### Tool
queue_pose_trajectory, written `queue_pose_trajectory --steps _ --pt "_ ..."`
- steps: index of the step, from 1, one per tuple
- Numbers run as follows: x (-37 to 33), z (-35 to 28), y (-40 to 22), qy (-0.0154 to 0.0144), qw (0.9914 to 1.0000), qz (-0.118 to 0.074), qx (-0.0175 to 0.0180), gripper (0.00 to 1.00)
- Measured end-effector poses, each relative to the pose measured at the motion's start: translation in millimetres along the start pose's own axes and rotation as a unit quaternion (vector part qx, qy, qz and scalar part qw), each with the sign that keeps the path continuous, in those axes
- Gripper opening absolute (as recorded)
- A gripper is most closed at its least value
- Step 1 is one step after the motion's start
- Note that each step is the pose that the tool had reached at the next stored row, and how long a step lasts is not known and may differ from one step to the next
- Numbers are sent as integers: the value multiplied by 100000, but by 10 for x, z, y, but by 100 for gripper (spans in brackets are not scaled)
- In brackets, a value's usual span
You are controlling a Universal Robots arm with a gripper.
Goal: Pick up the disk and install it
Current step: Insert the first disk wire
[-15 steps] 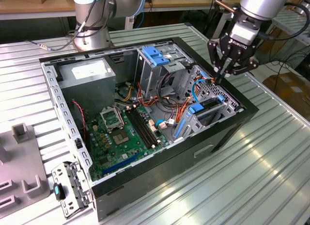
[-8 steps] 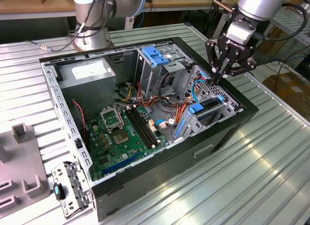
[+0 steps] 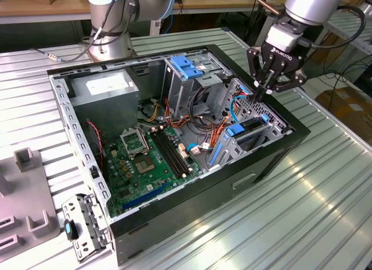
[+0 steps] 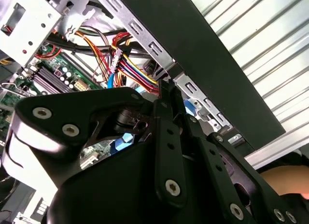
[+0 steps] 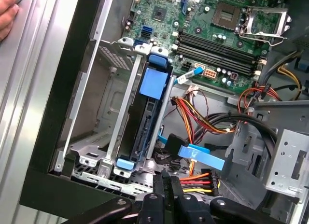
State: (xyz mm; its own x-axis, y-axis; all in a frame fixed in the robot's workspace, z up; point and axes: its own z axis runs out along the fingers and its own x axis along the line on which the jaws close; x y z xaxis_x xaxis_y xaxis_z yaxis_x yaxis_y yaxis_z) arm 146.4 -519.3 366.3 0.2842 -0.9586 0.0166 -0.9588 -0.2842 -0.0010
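Disk (image 3: 253,132) stands on edge in its blue-tabbed carrier, in the drive bay at the corner of the open computer case (image 3: 174,215) on the exterior view's right. The gripper (image 3: 259,94) hangs just above that bay with its fingers pinched together and most likely something thin between them.

In the second wrist view, the gripper (image 4: 166,89) points down beside the case's metal rail, close to a bundle of red, yellow and orange power wires (image 4: 128,64).

In the first wrist view, the disk (image 5: 145,130) sits between the bay's metal rails with a blue tab (image 5: 153,83) at its end; the clenched gripper (image 5: 166,179) is near a blue data cable (image 5: 200,156), and a person's hand (image 5: 7,16) rests outside the case. The likely hazard is the fingers snagging those loose cables, or the carrier being left short of fully seated.
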Motion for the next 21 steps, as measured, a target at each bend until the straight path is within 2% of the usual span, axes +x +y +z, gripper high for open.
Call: queue_pose_trajectory --steps 2,5,12,21 --pt "-1 6 5 -14 99996 918 -11 17" --pt "-2 6 18 1 99992 1301 -10 17" --pt "47 30 35 -14 99973 2323 -22 17" --pt "39 74 61 2 99832 5792 -82 17"
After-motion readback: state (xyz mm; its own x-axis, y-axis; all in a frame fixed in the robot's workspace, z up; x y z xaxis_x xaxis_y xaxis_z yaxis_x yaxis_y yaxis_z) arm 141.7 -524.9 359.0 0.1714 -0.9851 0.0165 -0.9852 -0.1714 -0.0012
